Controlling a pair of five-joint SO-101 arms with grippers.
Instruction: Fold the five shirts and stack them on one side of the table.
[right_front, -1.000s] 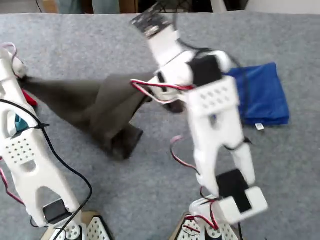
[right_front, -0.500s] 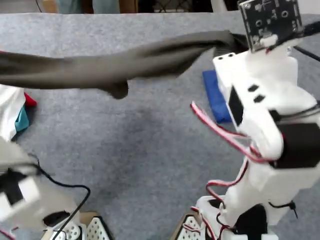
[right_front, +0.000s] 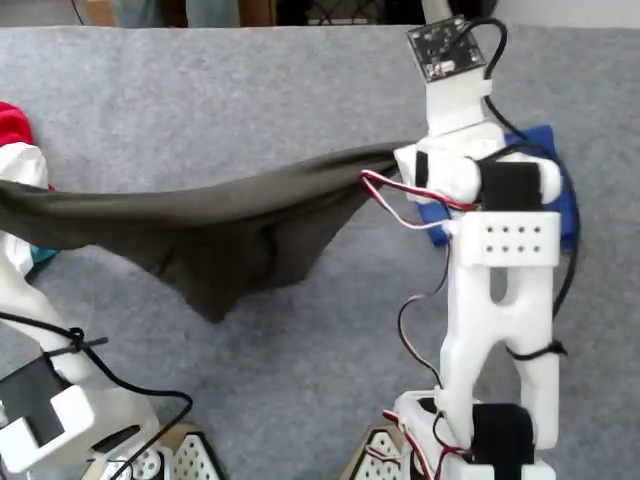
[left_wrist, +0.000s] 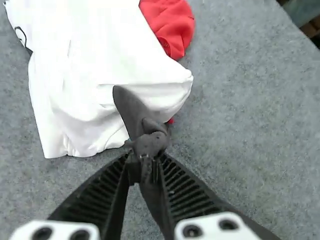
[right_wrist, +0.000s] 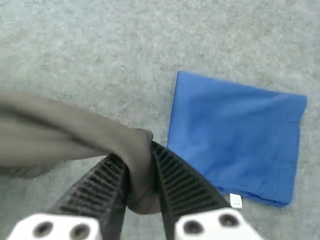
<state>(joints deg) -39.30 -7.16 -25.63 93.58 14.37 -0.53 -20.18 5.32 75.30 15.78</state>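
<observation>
The left jaws are clamped on one end of the dark shirt (right_front: 230, 225) and the right jaws on the other, so it hangs stretched between the arms above the desk (right_front: 300, 100), its middle sagging. Done well, both arms would likely lower together under even tension, laying it flat between the blue shirt (right_wrist: 235, 135) and the white shirt (left_wrist: 90, 65).

Bright, even, diffuse light, shadows soft and faint across the table (right_front: 300, 100)
</observation>
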